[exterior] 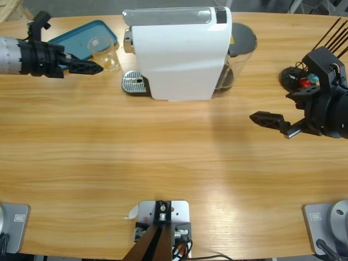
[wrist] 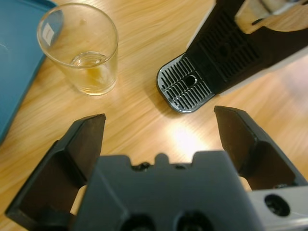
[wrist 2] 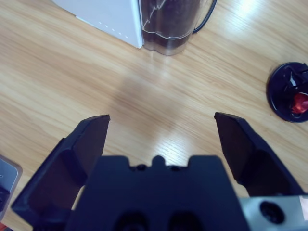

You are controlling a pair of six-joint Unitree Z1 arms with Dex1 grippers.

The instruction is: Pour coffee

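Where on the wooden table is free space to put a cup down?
Free: the wide wooden table in front of the white coffee machine. Crowded: between the clear drinking glass, left gripper and metal drip tray.

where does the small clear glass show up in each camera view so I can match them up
High view: the glass stands upper left, beside the blue tray, just ahead of the left gripper.
Left wrist view: glass at upper left.
Right wrist view: not in it.
Shared landmark: the coffee machine's drip grille, right of the glass.
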